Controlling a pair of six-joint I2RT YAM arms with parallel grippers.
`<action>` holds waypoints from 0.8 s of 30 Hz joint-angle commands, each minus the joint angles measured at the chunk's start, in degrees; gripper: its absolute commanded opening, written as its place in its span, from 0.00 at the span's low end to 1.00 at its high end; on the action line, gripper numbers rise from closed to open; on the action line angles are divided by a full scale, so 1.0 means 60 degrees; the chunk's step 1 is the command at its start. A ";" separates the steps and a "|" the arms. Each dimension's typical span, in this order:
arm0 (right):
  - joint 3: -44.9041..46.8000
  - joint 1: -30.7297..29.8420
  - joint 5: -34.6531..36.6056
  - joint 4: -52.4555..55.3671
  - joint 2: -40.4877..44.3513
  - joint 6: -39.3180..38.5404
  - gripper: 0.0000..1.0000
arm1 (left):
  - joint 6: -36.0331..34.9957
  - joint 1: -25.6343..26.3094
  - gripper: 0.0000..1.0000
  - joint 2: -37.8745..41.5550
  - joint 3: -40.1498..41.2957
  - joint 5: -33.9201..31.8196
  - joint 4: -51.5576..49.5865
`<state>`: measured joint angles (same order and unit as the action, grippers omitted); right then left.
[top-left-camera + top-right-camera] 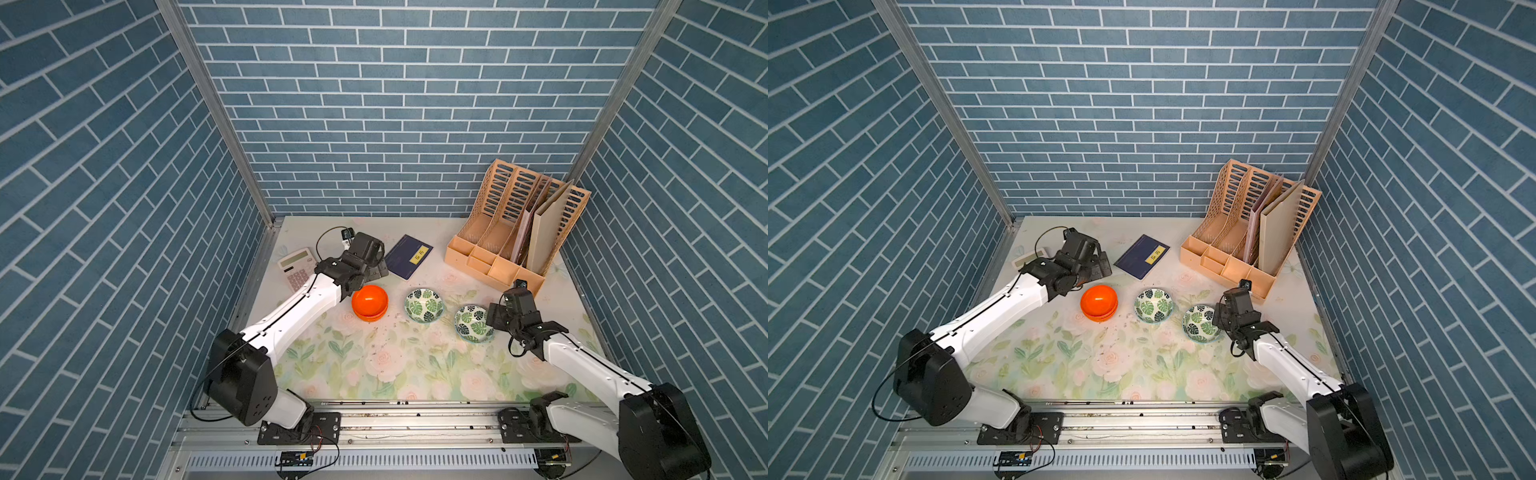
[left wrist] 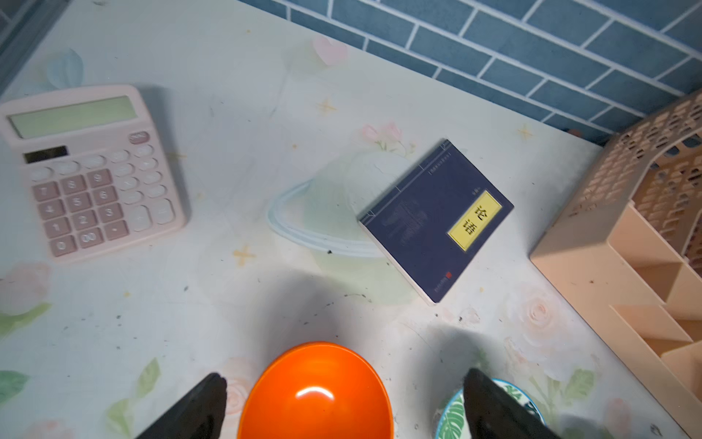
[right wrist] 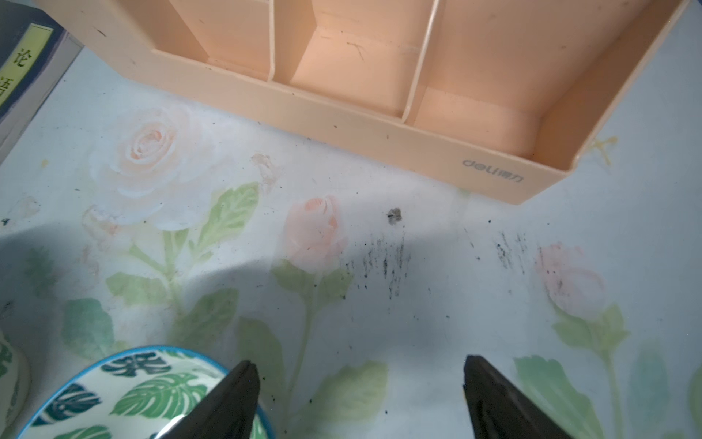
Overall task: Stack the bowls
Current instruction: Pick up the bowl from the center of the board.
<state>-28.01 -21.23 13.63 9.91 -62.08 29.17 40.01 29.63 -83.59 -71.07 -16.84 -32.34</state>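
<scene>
Two glossy orange bowls [image 1: 369,302] [image 1: 1099,302] sit nested at the left of the table. My left gripper [image 1: 372,268] [image 2: 345,380] hangs above their far side, open, with the top orange bowl [image 2: 315,395] below the gap and touching neither finger. Two leaf-print bowls with pale blue rims stand apart to the right: one in the middle [image 1: 424,305] [image 1: 1153,305], one nearer my right arm [image 1: 471,324] [image 1: 1199,324]. My right gripper [image 1: 505,312] [image 3: 361,368] is open beside that bowl [image 3: 125,395], one finger over its rim, nothing between the fingers.
A peach file organiser [image 1: 515,232] [image 3: 380,125] with folders stands at the back right. A dark blue book [image 1: 408,256] [image 2: 437,220] lies behind the bowls. A pink calculator [image 1: 293,268] [image 2: 87,171] is at the back left. The floral table mat [image 1: 395,361] spreads toward the front.
</scene>
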 commanded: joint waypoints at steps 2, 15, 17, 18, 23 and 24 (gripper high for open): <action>-0.0124 -0.0256 -0.0184 0.0245 0.0562 0.0333 0.88 | -0.0422 -0.0349 1.00 0.0551 0.0297 -0.0593 -0.0278; 0.0225 -0.0943 -0.0255 0.0964 0.0613 0.0639 0.76 | -0.0643 -0.1449 1.00 0.1143 0.1243 -0.0487 -0.0140; 0.0317 -0.0945 -0.0249 0.0874 0.0542 0.0708 0.72 | -0.0644 -0.1528 1.00 0.1190 0.1345 -0.0369 -0.0080; 0.0352 -0.0951 -0.0270 0.0799 0.0503 0.0731 0.70 | -0.0640 -0.1538 1.00 0.1221 0.1379 -0.0348 -0.0055; 0.0507 -0.0954 -0.0395 0.0199 0.0069 0.0807 0.63 | -0.0655 -0.1566 1.00 0.1292 0.1436 -0.0130 -0.0026; 0.0523 -0.0948 -0.0415 0.0075 -0.0050 0.0808 0.61 | -0.0650 -0.1556 0.99 0.1314 0.1462 -0.0096 -0.0004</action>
<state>-25.63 -26.70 11.64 12.49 -61.10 32.62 36.64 20.53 -76.69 -63.26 -18.11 -32.42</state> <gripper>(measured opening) 0.616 0.996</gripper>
